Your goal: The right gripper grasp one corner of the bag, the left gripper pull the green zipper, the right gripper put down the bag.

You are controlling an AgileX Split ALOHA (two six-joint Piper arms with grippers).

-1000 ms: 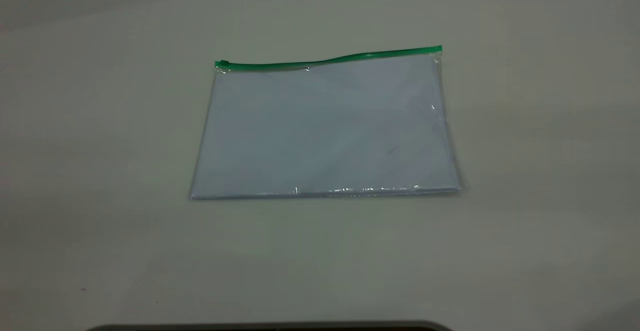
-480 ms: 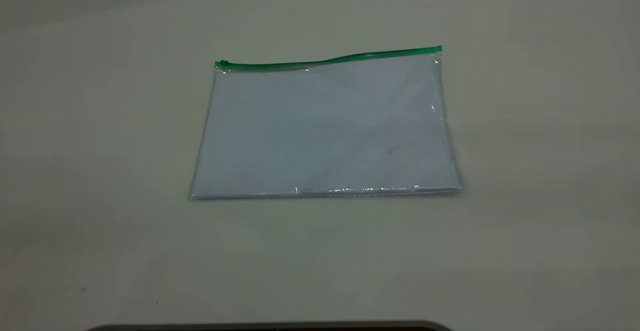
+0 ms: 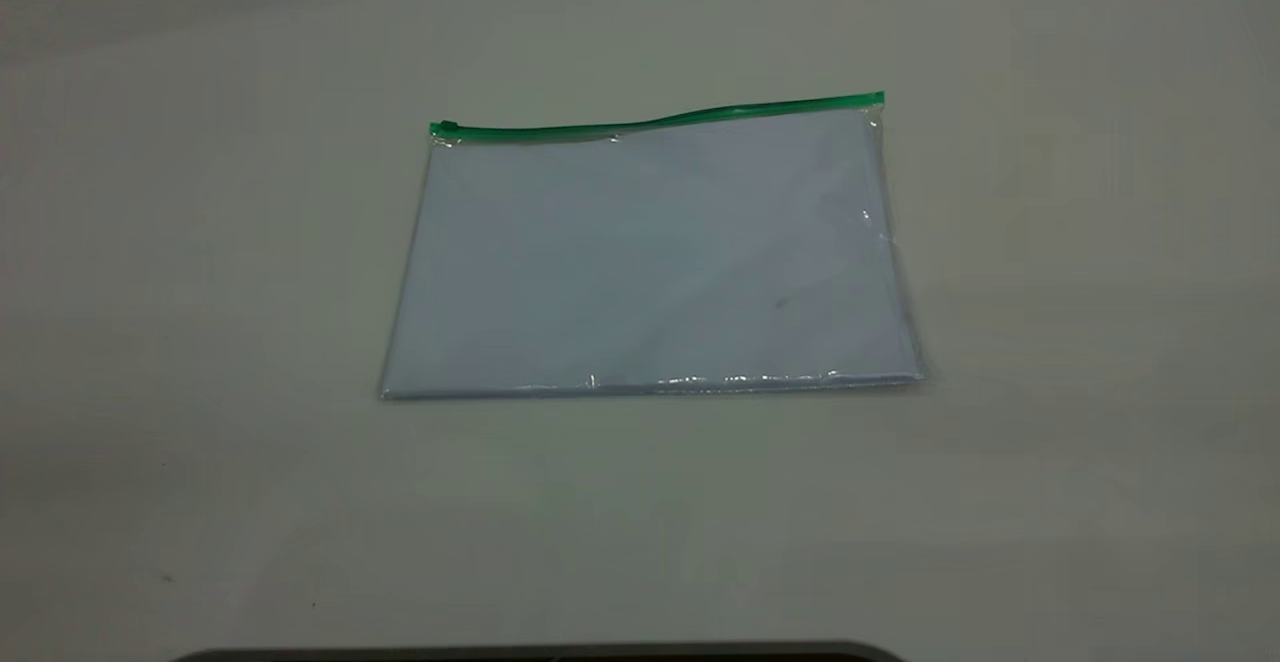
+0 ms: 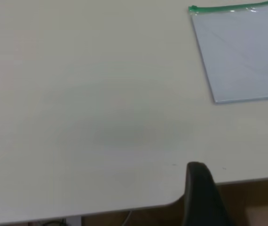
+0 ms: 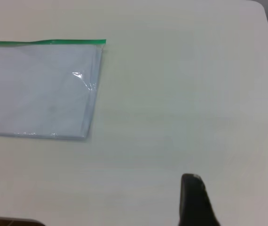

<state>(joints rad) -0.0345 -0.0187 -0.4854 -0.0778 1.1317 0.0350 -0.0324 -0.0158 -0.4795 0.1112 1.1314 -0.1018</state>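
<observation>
Pale table [image 3: 200,242] across the whole exterior view. At centre, lying flat, a clear bag [image 3: 650,252] with white sheets inside. Along its upper edge, a green zipper [image 3: 660,120], slightly wavy, with the slider [image 3: 443,128] at the upper left corner. No way to tell whether the bag is sealed or open.

No arm anywhere in the exterior view. Left gripper [image 4: 204,197] only a dark sliver at the lower edge of its wrist view, right gripper [image 5: 195,202] likewise, both well apart from the bag. Both open and empty.

No change in the bag from a second ago: same bag, same place; only the grippers have moved. Fits either a bag waiting for a corner grasp or one already zipped and set down.
</observation>
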